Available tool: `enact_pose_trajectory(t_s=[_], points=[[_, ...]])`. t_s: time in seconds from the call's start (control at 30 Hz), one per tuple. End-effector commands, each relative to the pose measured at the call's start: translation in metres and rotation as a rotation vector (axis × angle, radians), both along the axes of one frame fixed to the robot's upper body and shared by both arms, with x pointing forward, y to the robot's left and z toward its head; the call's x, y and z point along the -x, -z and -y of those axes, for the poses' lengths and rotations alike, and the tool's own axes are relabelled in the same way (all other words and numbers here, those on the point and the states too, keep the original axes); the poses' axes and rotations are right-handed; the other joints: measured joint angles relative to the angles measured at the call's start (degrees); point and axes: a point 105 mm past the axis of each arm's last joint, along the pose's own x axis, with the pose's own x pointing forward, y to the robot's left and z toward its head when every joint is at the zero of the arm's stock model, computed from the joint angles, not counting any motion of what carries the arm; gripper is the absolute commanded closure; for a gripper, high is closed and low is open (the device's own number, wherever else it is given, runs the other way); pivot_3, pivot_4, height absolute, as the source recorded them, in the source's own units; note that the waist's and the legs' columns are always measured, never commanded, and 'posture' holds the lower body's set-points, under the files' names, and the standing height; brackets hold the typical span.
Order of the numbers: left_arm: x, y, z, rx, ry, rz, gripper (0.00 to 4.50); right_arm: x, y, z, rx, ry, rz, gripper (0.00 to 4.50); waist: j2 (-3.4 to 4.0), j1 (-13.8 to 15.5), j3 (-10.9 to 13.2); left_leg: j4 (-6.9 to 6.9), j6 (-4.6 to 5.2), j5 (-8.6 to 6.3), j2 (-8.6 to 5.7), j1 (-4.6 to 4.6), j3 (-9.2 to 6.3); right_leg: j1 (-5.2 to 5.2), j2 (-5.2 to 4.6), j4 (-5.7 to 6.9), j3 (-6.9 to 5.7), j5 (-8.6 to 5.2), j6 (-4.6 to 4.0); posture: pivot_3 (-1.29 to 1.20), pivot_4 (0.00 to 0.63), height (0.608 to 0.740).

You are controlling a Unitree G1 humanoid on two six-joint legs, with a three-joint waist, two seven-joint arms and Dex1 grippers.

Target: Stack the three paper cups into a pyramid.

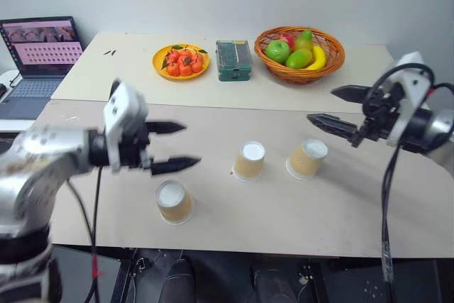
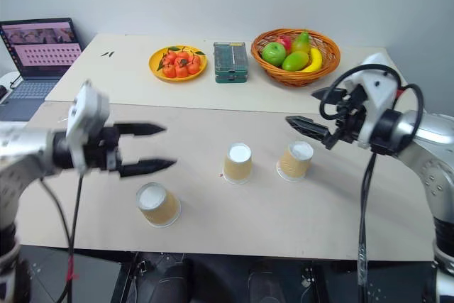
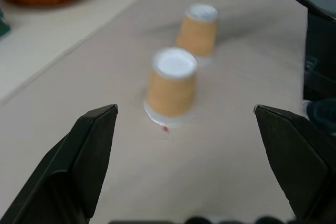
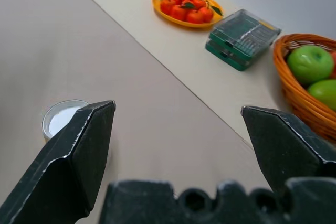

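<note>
Pale counter (image 1: pixel 234 225) bears three paper cups (image 1: pixel 249 160) upturned and apart; left pincer (image 1: pixel 174 147) and right pincer (image 1: pixel 340 108) gape empty — a careless sweep could topple one.

Three paper cups (image 1: pixel 250 160) stood upside down on table (image 1: pixel 340 204), all separate, none stacked. One yellow plate (image 1: pixel 181 61) held oranges; exact count unclear. One wicker basket (image 1: pixel 300 54) contained one green apple, one green mango, one red apple, one pear, one banana. One stack of green cases (image 1: pixel 233 59). One laptop (image 1: pixel 41 58). Two grippers visible.
</note>
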Motion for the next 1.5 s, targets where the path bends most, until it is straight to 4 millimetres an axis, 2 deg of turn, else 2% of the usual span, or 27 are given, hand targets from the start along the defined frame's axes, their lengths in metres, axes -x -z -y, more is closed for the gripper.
enact_pose_trajectory(t_s=[0.03, 0.27, 0.47, 0.63, 0.8, 1.13, 1.5], points=[[0.017, 0.0, 0.003, -0.017, -0.017, 0.042, 0.05, -0.006, -0.011, -0.006, 0.015, -0.043, 0.055, 0.0, -0.02, 0.5, 0.0, 0.02, 0.0, 0.0, 0.0, 0.02, 0.0, 0.03, 0.0, 0.0, -0.01, 0.0, 0.0, 0.0, 0.15, 0.74], [0.029, 0.022, 0.014, -0.064, -0.013, 0.068, 0.05, -0.011, -0.012, -0.014, 0.023, -0.089, 0.055, 0.0, -0.02, 0.5, 0.0, 0.04, -0.01, 0.0, 0.0, 0.02, 0.02, 0.06, -0.02, -0.1, -0.04, -0.11, -0.25, 0.0, 0.15, 0.74], [0.026, 0.047, 0.0, -0.095, -0.112, 0.073, 0.05, -0.009, -0.011, -0.009, 0.034, -0.082, 0.052, 0.0, -0.01, 0.0, 0.0, -0.03, -0.01, -0.01, 0.01, 0.02, 0.05, 0.02, -0.03, -0.14, -0.04, -0.12, -0.29, 0.0, 0.15, 0.74], [0.013, 0.046, -0.009, -0.062, -0.18, 0.122, 0.05, -0.011, -0.014, -0.009, 0.038, -0.077, 0.056, 0.0, -0.02, 0.2, 0.0, 0.04, -0.01, -0.01, 0.01, 0.03, 0.05, 0.03, -0.04, -0.15, -0.04, -0.19, -0.42, 0.0, 0.15, 0.74], [0.002, 0.034, -0.012, -0.029, -0.214, 0.176, 0.05, -0.013, -0.015, -0.009, 0.041, -0.079, 0.06, 0.0, -0.02, 0.2, 0.0, 0.03, -0.01, -0.01, 0.01, 0.02, 0.06, 0.02, -0.04, -0.15, -0.04, -0.19, -0.43, 0.0, 0.15, 0.74], [0.009, 0.041, -0.003, -0.006, -0.205, 0.143, 0.05, -0.014, -0.016, -0.011, 0.044, -0.084, 0.07, 0.0, -0.02, 0.0, 0.0, -0.02, -0.01, -0.01, 0.01, 0.01, 0.06, 0.01, -0.04, -0.15, -0.04, -0.15, -0.35, 0.0, 0.15, 0.74], [0.012, 0.056, -0.007, -0.04, -0.212, 0.107, 0.05, -0.012, -0.018, -0.003, 0.057, -0.062, 0.072, 0.0, -0.02, 0.0, 0.0, -0.02, -0.01, -0.01, 0.01, 0.01, 0.07, 0.0, -0.04, -0.16, -0.04, -0.19, -0.42, 0.0, 0.15, 0.74]])
